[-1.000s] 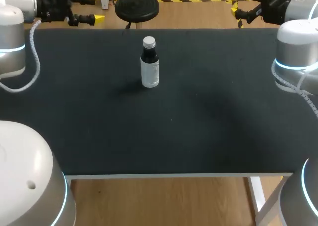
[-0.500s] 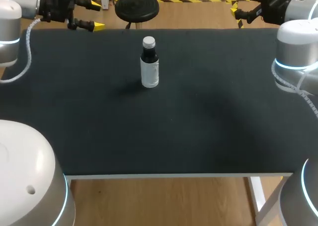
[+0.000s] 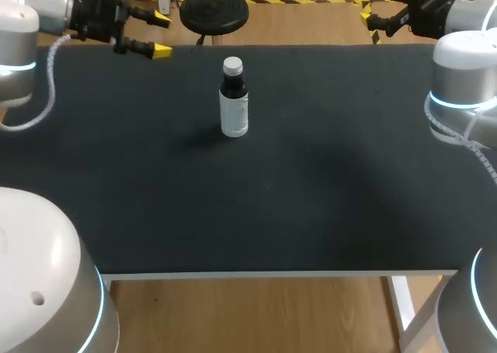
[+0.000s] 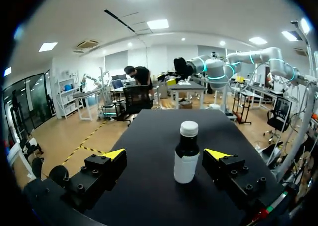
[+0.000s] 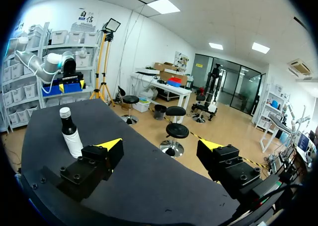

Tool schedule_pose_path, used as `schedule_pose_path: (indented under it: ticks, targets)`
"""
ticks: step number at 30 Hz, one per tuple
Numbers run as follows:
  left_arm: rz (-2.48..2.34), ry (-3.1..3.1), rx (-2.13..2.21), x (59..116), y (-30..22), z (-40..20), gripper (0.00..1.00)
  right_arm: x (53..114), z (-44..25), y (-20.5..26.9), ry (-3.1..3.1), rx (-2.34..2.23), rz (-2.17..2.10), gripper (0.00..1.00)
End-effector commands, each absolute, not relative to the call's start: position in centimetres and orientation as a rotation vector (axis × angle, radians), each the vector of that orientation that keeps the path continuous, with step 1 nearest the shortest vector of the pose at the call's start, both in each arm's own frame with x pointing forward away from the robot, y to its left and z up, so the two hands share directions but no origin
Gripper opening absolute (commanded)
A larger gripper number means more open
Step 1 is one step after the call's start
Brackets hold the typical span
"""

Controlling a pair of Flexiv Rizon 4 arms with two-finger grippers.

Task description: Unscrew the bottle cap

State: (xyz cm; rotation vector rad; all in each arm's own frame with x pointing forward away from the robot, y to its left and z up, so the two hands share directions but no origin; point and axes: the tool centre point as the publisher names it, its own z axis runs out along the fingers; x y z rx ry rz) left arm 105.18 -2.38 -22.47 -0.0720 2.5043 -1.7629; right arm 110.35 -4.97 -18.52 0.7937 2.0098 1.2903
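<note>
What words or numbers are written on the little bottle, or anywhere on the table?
None can be read.
On the bottle, the white label may carry print, but it is too small and blurred to make out in any view.
The white cap and the black table show no writing.

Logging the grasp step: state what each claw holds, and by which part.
Nothing is held. The left claw and right claw are both open and empty; the bottle stands alone on the table, cap on, untouched.
</note>
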Motion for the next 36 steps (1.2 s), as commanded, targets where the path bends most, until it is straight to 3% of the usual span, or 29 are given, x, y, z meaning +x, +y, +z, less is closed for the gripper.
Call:
schedule_pose_path:
  ticks: [1,36]
  targets:
    - [-1.803,2.484,-0.063,104.9,-3.6,-24.2,1.0,110.4,-18.5,-5.0,2.013,0.794,1.289,1.0]
    - [-1.834,2.614,-0.001,103.1,-11.2,-27.9,1.0,110.4,-18.5,-5.0,2.013,0.794,1.289,1.0]
